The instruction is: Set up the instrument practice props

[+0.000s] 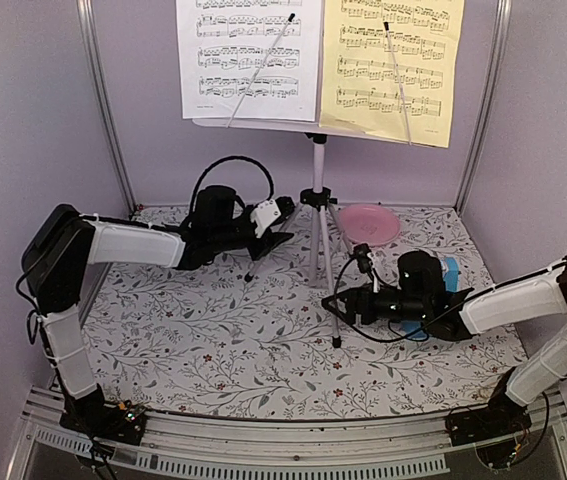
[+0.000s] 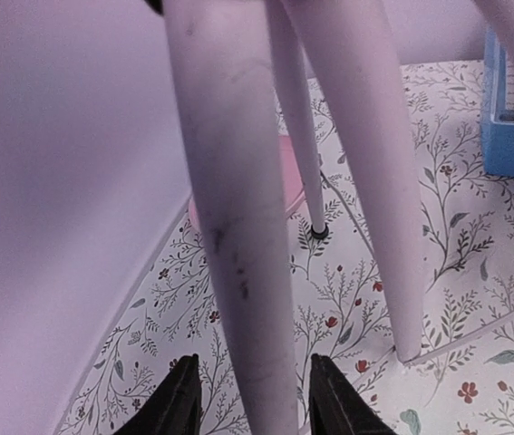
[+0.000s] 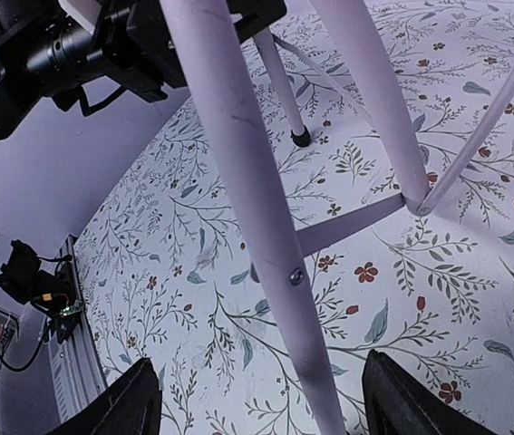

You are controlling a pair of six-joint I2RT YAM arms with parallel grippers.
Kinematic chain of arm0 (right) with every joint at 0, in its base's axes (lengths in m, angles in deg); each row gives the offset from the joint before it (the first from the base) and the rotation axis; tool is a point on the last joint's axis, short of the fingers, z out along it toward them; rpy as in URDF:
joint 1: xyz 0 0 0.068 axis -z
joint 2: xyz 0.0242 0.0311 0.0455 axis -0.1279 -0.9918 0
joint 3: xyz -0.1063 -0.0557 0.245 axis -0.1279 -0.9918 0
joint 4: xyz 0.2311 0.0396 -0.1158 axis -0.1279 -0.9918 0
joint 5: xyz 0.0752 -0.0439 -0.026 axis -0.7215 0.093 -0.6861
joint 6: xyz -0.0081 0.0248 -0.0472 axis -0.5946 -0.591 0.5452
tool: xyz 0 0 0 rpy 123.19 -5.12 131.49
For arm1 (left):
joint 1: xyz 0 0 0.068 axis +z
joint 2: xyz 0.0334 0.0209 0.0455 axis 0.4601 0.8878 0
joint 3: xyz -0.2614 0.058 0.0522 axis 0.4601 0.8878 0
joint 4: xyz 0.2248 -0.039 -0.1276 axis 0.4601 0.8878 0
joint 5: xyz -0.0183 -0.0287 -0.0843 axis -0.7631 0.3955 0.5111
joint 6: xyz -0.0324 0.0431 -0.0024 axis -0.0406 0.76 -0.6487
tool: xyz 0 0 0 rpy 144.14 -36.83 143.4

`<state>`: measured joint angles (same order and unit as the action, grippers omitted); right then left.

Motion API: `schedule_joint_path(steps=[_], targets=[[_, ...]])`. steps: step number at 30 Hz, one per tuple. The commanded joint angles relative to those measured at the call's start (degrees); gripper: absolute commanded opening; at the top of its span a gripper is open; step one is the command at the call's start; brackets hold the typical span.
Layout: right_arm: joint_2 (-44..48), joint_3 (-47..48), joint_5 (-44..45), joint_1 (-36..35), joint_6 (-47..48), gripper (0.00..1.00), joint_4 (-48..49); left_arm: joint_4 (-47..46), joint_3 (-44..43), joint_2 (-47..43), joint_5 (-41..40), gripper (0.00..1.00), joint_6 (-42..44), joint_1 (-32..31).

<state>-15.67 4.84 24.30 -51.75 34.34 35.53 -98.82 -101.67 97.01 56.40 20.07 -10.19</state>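
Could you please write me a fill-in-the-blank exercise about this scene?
In the top view, the yellow sheet hangs ___ of the white sheet.
The plate's colour is ___.
The left gripper and the right gripper each straddle a stand ___.
Missing: right; pink; leg.

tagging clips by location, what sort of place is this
Probably a small robot test booth: plain lilac walls, a floral tablecloth, two arms bolted to a metal rail.
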Motion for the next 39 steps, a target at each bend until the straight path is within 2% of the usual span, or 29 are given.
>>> schedule_joint_path(steps=[1, 3, 6, 8, 11, 14, 17, 29, 39], targets=[[-4.33, 1.15, 3.62, -1.74, -2.89, 0.78, 4.75, -1.69, -0.94, 0.65, -0.97, 0.4, 0.41, 0.67], [-6.06, 2.19, 4.64, -2.13, -3.15, 0.76, 4.87, -2.59, -0.54, 0.65, -1.74, 0.37, 0.47, 0.67], [-8.12, 3.7, 6.01, -2.23, -3.25, 0.66, 4.51, -2.82, -0.55, 0.9, -3.13, 0.29, 1.18, 0.67], [-8.97, 5.02, 7.34, -2.18, -3.11, 0.52, 3.67, -2.54, -0.88, 1.04, -4.57, 0.23, 1.79, 0.76], [-9.81, 8.83, 10.08, -2.24, -1.85, 0.27, -0.29, -2.78, -1.45, 1.26, -7.38, 0.09, 2.38, 1.11], [-10.95, 12.9, 11.77, -2.18, 0.02, 0.11, -3.48, -3.95, -1.47, 1.22, -9.76, 0.0, 2.21, 2.11], [-13.59, 16.43, 11.91, -2.2, 1.26, 0.0, -4.68, -5.67, -1.54, 1.08, -11.34, 0.0, 2.22, 3.88], [-26.56, 34.57, 12.07, -1.46, 8.39, 0.0, -11.01, -14.44, -1.41, 2.91, -15.35, 0.0, 2.72, 11.96], [-40.62, 53.31, 8.6, 1.58, 10.71, 0.0, -15.43, -17.12, -8.73, 10.3, -16.55, 0.0, 2.32, 18.12]])
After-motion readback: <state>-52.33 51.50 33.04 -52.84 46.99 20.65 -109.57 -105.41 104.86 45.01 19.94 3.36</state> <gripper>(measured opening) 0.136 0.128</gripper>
